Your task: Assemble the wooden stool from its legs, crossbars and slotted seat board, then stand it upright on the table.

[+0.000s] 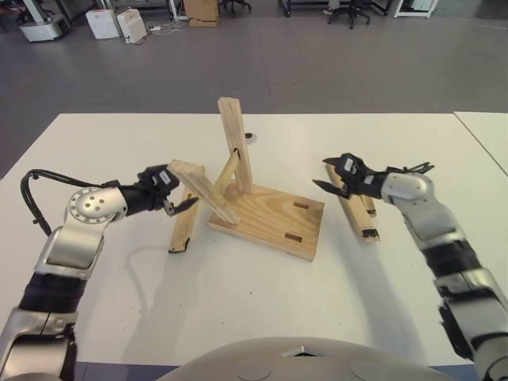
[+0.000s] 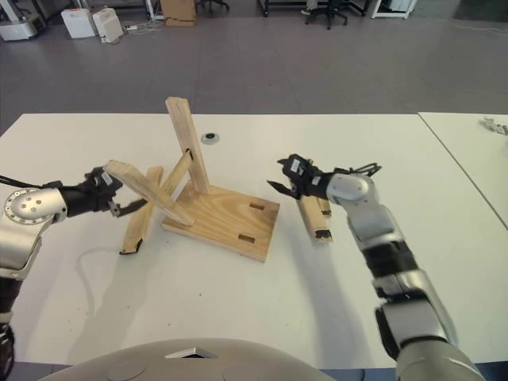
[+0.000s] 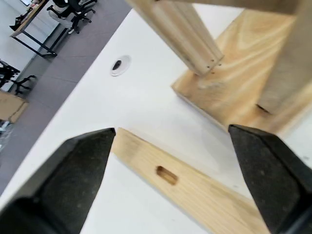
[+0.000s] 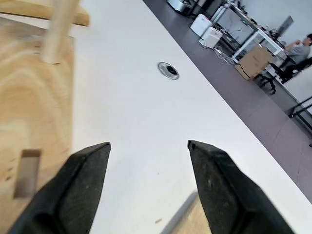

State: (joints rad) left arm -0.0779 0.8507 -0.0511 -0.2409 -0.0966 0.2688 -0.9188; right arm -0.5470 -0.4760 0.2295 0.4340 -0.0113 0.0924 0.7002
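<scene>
The slotted seat board (image 1: pixel 274 224) lies flat mid-table. One leg (image 1: pixel 236 143) stands upright in it, and a thin crossbar (image 1: pixel 228 176) links that leg to a second, tilted leg (image 1: pixel 202 190). A third leg (image 1: pixel 186 222) lies flat beside the board's left edge. My left gripper (image 1: pixel 181 205) is open next to this leg; the left wrist view shows the slotted leg (image 3: pixel 187 187) lying between its fingers (image 3: pixel 73 175). Right of the board, loose wooden pieces (image 1: pixel 357 208) lie on the table. My right gripper (image 1: pixel 320 173) hangs open just above their far end, facing the board (image 4: pixel 24 112).
The white table (image 1: pixel 238 294) has a round cable grommet (image 1: pixel 248 136) behind the upright leg. Two open slots (image 1: pixel 302 205) show on the board's right side. A second white table (image 1: pixel 488 135) adjoins at the far right. Grey floor with office furniture lies beyond.
</scene>
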